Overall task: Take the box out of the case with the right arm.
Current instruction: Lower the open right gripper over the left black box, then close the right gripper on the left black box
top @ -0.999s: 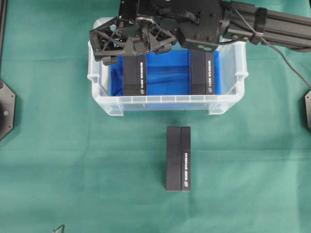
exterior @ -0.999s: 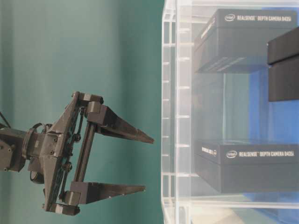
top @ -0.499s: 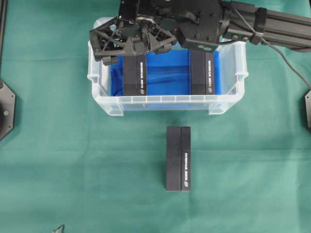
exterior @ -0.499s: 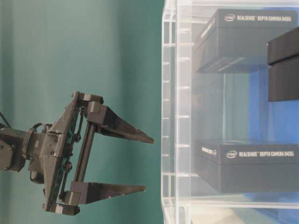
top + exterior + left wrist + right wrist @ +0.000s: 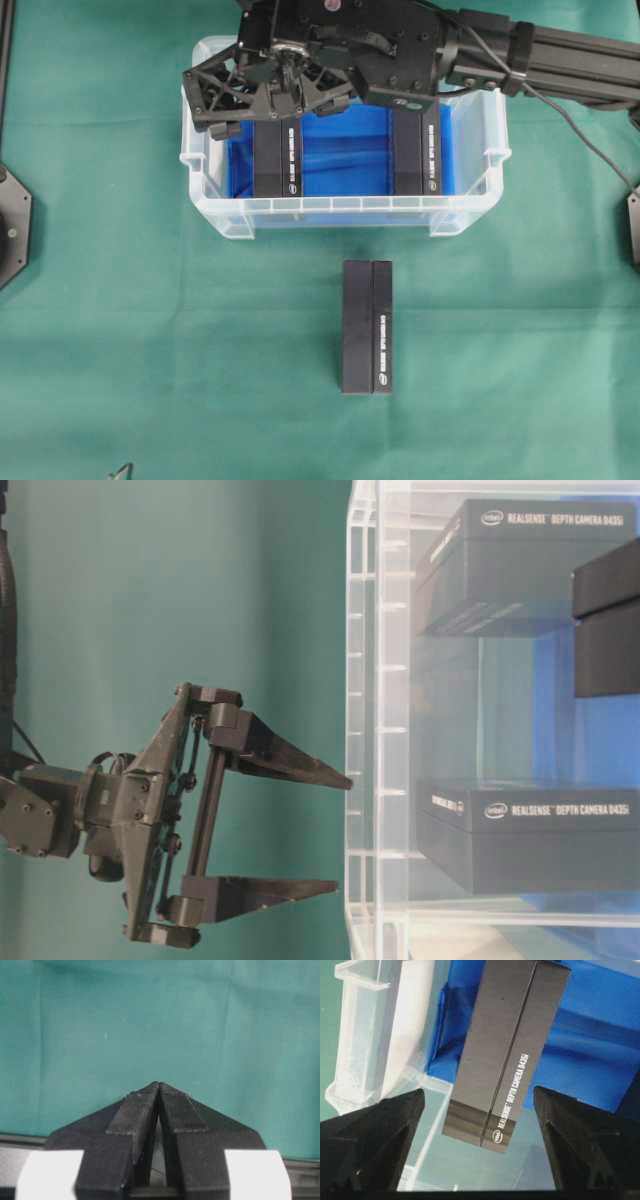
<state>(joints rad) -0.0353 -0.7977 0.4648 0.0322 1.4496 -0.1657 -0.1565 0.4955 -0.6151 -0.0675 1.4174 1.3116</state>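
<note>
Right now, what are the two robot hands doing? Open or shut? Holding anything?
Left tool: shut, holding nothing.
Right tool: wide open, empty, above the box inside the case.

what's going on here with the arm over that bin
The right gripper hangs open over the left end of the clear case, lined up above the left black box but holding nothing. A second box stands at the right end of the case, and a third lies on the green cloth in front of it. The left gripper is shut and away from all of this.
</note>
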